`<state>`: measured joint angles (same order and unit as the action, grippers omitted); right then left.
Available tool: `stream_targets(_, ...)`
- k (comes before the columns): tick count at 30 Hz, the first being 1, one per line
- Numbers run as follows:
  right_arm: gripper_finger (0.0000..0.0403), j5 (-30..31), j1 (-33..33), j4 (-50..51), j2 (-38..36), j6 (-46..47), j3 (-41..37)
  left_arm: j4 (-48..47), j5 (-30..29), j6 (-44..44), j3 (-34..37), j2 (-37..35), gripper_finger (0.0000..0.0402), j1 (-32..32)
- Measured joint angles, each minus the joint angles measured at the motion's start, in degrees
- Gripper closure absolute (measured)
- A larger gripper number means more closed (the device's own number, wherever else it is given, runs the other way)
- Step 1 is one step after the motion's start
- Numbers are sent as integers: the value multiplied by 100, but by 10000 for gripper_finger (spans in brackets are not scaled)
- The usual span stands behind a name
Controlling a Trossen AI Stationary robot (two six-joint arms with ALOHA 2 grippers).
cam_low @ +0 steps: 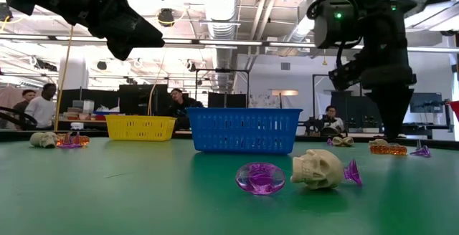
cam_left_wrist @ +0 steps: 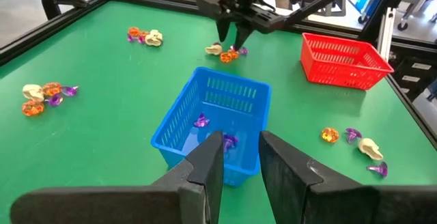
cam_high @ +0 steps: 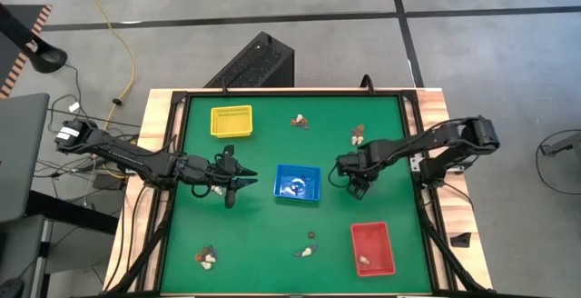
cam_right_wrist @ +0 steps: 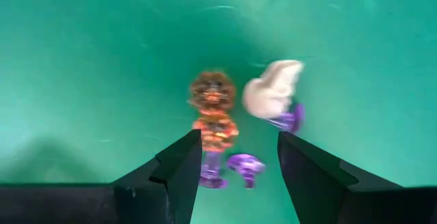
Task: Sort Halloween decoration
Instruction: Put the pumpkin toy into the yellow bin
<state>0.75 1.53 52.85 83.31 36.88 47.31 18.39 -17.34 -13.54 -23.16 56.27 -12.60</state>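
The right hand [cam_right_wrist: 235, 159] hangs with its fingers apart straight over a small cluster on the green bench [cam_high: 263, 243]: two touching orange trinkets [cam_right_wrist: 213, 111], a cream one [cam_right_wrist: 272, 91] and purple bits [cam_right_wrist: 246, 166] just beside them; nothing is held. I judge this the approach to a pick; the next move calls for dropping onto a single piece, likely an orange one between the fingers, without catching its touching neighbours.

The left hand [cam_left_wrist: 239, 159] hovers just beside the blue tray [cam_left_wrist: 212, 125], fingers a narrow gap apart, with nothing visible between them; purple pieces [cam_left_wrist: 201, 121] already lie in that tray, so it may be between a drop and the next fetch.

Counted: three trays, the blue one, a yellow one [cam_high: 231, 121] and a red one [cam_high: 372, 248]; two arms; about five loose clusters of trinkets on the bench, well apart; exact trinket numbers are too small to tell; one pale piece seems to lie in the red tray.
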Motion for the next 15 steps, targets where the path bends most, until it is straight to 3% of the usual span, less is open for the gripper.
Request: stream_targets(15, 180, -175, 143, -213, 520, -6, 0, -101, 2, -60, 0, 0, 319, -1)
